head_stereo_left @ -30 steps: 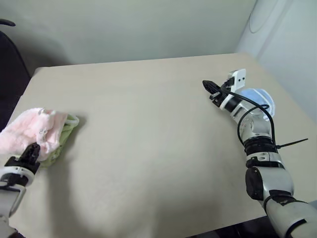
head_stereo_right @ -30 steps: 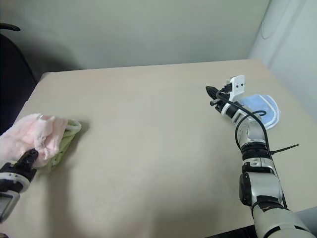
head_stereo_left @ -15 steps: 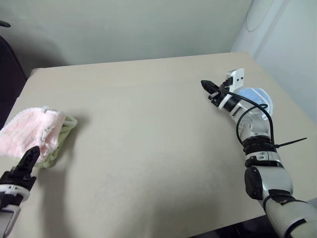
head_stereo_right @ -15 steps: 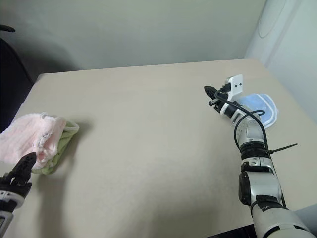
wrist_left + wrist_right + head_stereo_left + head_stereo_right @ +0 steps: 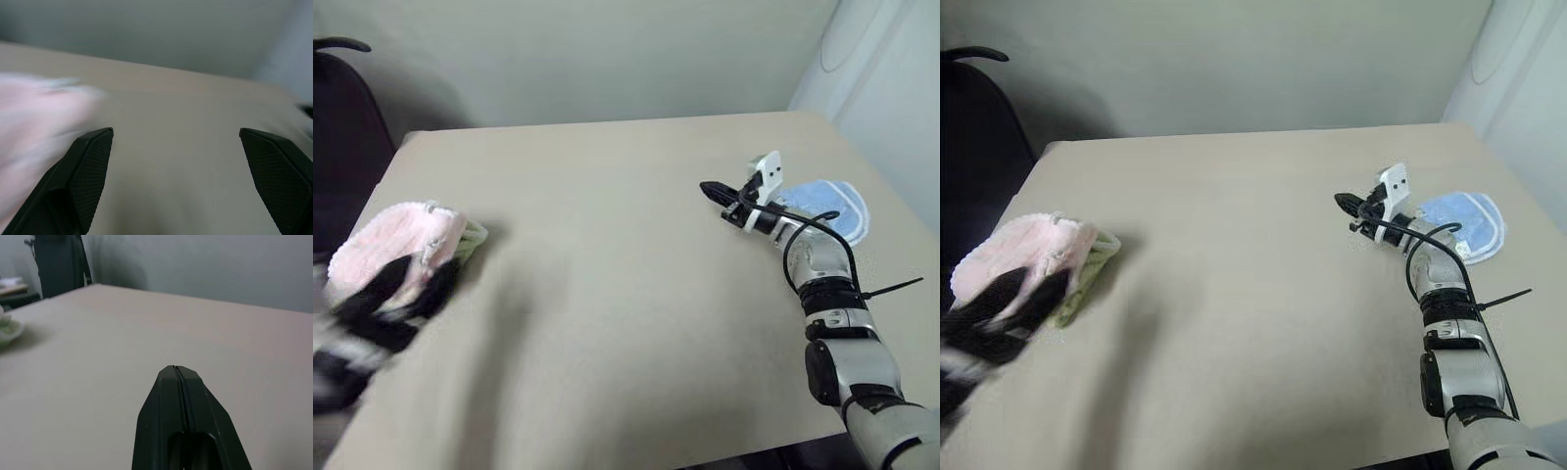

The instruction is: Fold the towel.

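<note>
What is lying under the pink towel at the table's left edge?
A light green towel lies under the pink towel; just its edge shows along the side toward the table's middle. The rest is covered, so its extent can't be seen.

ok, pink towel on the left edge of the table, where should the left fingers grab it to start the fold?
Probably the near edge of the pink towel. It lies bunched on top of a green towel, so a low approach from the robot's side with the open left gripper should pinch only the pink layer. Come in above the green one to avoid catching both.
</note>
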You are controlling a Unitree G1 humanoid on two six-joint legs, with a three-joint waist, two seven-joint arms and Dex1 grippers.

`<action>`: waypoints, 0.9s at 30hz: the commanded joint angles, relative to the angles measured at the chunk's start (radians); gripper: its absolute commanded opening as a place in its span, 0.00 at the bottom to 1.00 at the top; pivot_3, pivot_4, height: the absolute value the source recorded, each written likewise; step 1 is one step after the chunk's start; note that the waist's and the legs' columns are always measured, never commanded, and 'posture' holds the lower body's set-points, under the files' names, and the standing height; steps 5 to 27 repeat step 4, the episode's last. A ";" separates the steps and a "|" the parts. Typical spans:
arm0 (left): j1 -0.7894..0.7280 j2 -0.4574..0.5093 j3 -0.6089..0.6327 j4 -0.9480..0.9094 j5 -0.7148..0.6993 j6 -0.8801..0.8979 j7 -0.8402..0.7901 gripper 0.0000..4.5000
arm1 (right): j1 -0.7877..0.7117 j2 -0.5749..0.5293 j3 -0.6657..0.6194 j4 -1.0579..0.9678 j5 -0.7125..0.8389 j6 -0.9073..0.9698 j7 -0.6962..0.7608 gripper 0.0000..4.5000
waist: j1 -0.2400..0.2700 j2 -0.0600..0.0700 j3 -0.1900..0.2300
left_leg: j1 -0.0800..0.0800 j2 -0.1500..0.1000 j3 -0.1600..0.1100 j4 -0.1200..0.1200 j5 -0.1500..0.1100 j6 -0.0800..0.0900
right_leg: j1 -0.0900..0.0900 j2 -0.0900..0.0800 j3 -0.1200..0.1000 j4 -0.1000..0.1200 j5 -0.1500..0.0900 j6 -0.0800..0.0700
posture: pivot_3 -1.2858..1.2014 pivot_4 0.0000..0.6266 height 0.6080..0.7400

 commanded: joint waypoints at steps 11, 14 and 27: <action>-0.267 0.008 -0.454 0.243 0.451 -0.127 -0.021 1.00 | 0.059 -0.069 -0.013 -0.075 -0.034 -0.030 -0.031 0.00 | -0.010 0.000 0.000 | -0.005 0.000 0.001 0.000 0.000 0.000 | -0.003 0.000 0.000 0.000 0.001 0.000 | 0.52 0.24 1.00; -0.267 0.008 -0.454 0.243 0.451 -0.127 -0.021 1.00 | 0.059 -0.069 -0.013 -0.075 -0.034 -0.030 -0.031 0.00 | -0.010 0.000 0.000 | -0.005 0.000 0.001 0.000 0.000 0.000 | -0.003 0.000 0.000 0.000 0.001 0.000 | 0.52 0.24 1.00; -0.267 0.008 -0.454 0.243 0.451 -0.127 -0.021 1.00 | 0.059 -0.069 -0.013 -0.075 -0.034 -0.030 -0.031 0.00 | -0.010 0.000 0.000 | -0.005 0.000 0.001 0.000 0.000 0.000 | -0.003 0.000 0.000 0.000 0.001 0.000 | 0.52 0.24 1.00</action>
